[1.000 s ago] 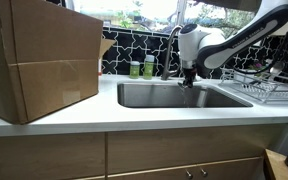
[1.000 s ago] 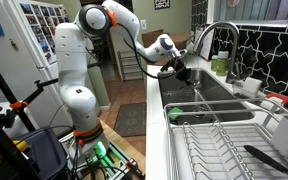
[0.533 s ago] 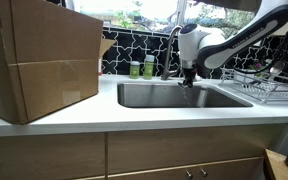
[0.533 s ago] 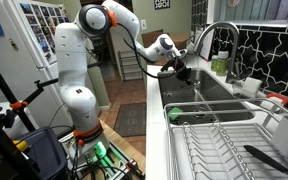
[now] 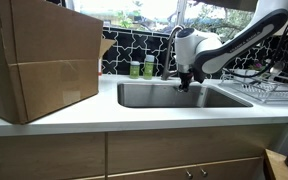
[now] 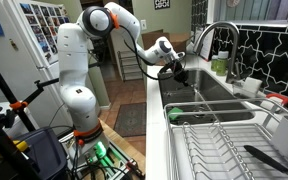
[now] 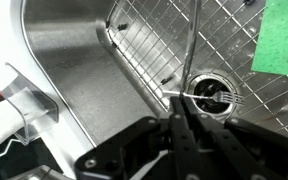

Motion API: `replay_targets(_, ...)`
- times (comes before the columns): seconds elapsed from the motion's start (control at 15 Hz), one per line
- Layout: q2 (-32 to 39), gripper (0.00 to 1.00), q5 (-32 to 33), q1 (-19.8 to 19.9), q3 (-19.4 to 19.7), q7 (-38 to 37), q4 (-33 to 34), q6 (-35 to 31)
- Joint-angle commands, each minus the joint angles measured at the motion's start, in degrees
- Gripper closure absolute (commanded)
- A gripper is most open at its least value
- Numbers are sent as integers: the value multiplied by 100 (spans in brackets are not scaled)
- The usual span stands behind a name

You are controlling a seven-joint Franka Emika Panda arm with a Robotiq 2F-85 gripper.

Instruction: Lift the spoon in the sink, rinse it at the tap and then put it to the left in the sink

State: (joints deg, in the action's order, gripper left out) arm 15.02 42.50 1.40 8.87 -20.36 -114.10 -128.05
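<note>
Now hand [image 7: 176, 114] pinched tight on spoon [image 7: 191, 40], holding it over sink [image 7: 74, 60] nr drain [image 7: 216, 95], prob. so drips land inside.

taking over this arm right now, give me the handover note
Gripper: shut, in the wrist view, on a thin bright rod that looks like the spoon handle.
Position: held over the sink, close to the tap.
Below it: the drain and a green sponge on the sink's wire grid.
Done: the spoon appears to be lifted off the sink floor.
Unclear: water is running from the tap, but I cannot tell whether it has been fully rinsed.
Left: finish rinsing it at the tap, then set it down to the left in the sink.
</note>
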Motion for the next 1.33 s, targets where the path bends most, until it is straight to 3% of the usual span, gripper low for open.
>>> replay_targets(0.0,267,98,-257,101,-83,-73,8,-524)
replay_targets(0.73,1123,98,-2020,77,-158,567,360,-2397)
replay_targets(1.27,1679,98,-3099,152,-337,1558,1092,-2290)
